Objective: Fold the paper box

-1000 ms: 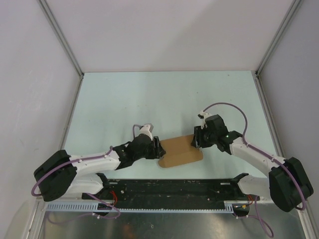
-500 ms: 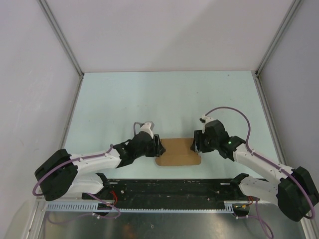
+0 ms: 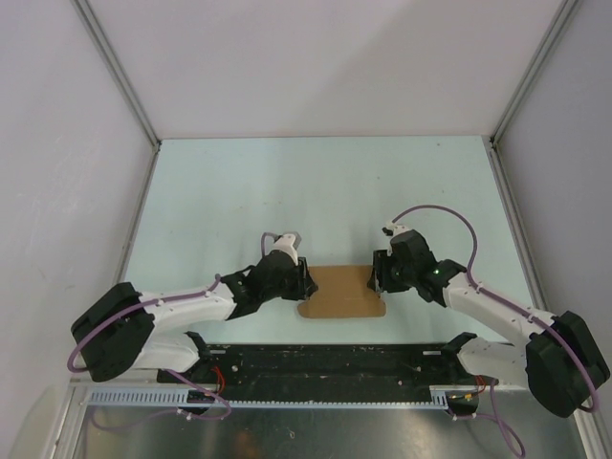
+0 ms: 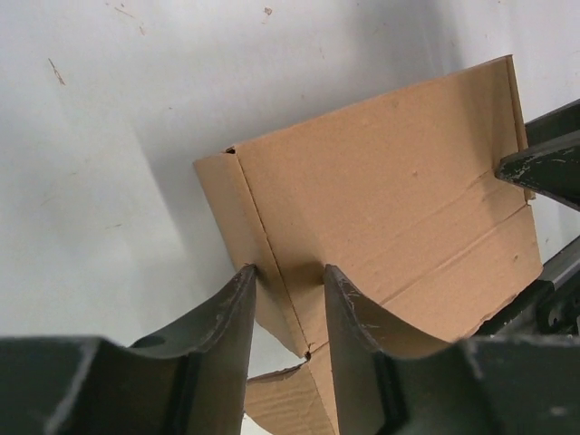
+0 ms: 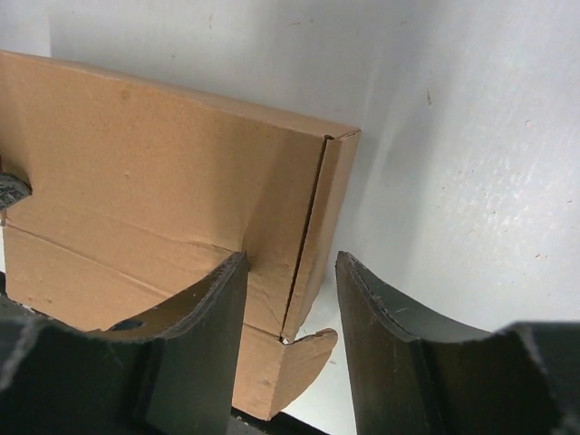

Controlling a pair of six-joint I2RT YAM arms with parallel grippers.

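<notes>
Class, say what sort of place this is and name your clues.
Probably a robotics lab cell: white walls enclose a pale table, where a left arm and right arm flank a paper box.

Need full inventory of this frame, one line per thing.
paper box: 1, brown, table's near middle, between the claws
table: 1, pale green, enclosure floor
walls: 3, white, left, back, right
base rail: 1, black, near edge
cables: several, purple, along both arms
left arm: 1, white and black, near left
right arm: 1, white and black, near right
left claw: 1, black, jaws apart at box's left end
right claw: 1, black, jaws apart at box's right end
</notes>
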